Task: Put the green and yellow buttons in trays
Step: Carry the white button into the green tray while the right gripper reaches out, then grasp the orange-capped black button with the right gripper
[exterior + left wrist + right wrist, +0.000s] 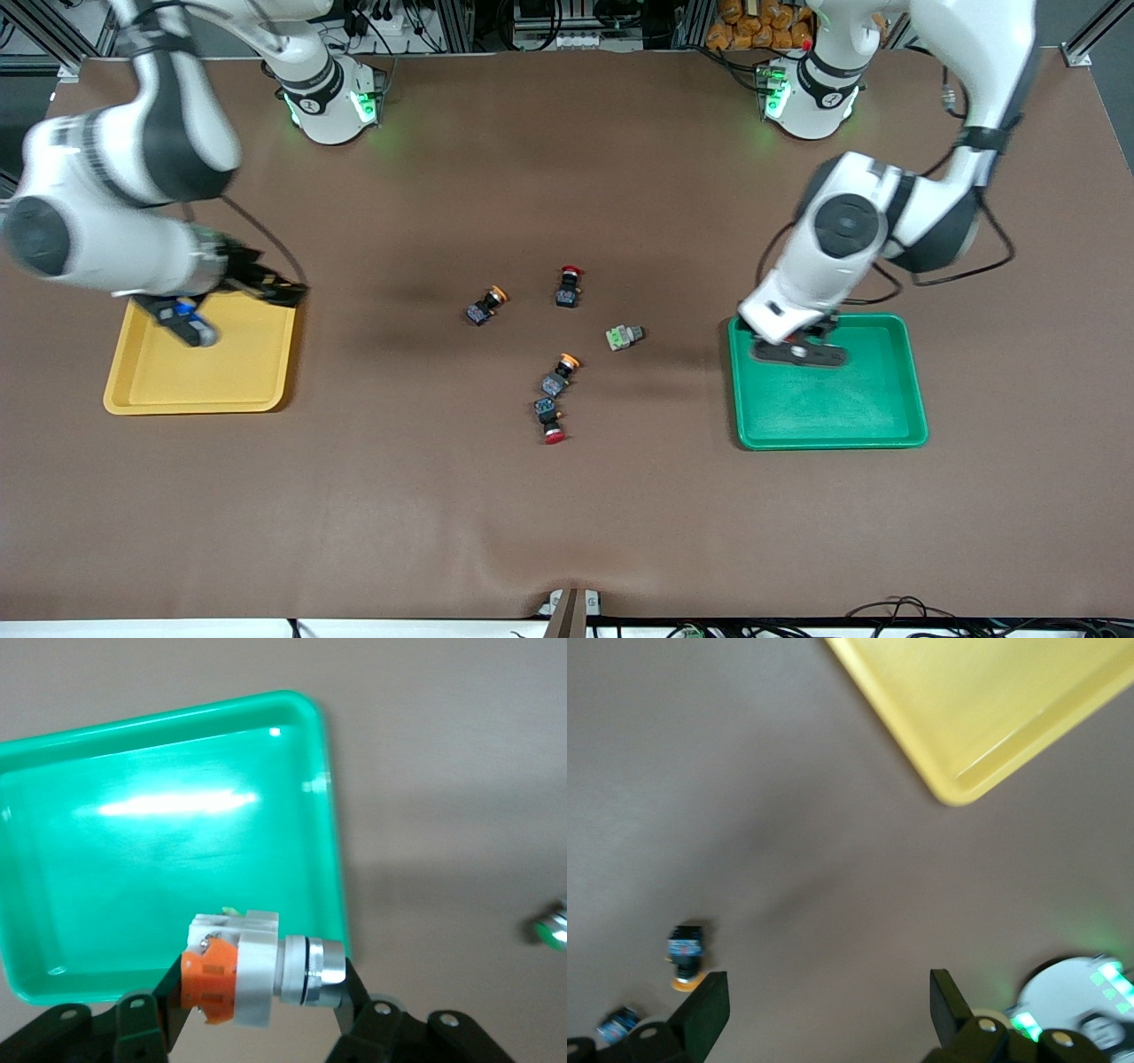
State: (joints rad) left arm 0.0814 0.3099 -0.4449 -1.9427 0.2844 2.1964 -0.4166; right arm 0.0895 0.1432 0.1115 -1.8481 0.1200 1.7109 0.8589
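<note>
Brown matting covers the desk (567, 523), and on it we see the yellow tray (199, 390) at the right arm's end and the green tray (833, 416) at the left arm's end.

Our left end effector (261, 992) hangs over the edge of the green tray nearest the middle of the desk, clenched on a silver-grey switch with an orange end (252, 970), held sideways between the fingers.

Our right end effector (819, 1005) is over the corner of the yellow tray nearest the robot bases, its fingers spread apart with nothing between them.

Five switches lie loose in the middle of the desk. The silver-grey switch with a green end (624, 337) lies closest to the green tray. One yellow-capped switch (486, 306) lies beside a red-capped switch (569, 285). Nearer to the front camera, a second yellow-capped switch (560, 373) lies just beside another red-capped switch (550, 420); we cannot tell whether those two touch.

Both trays hold no switches that we can see.
</note>
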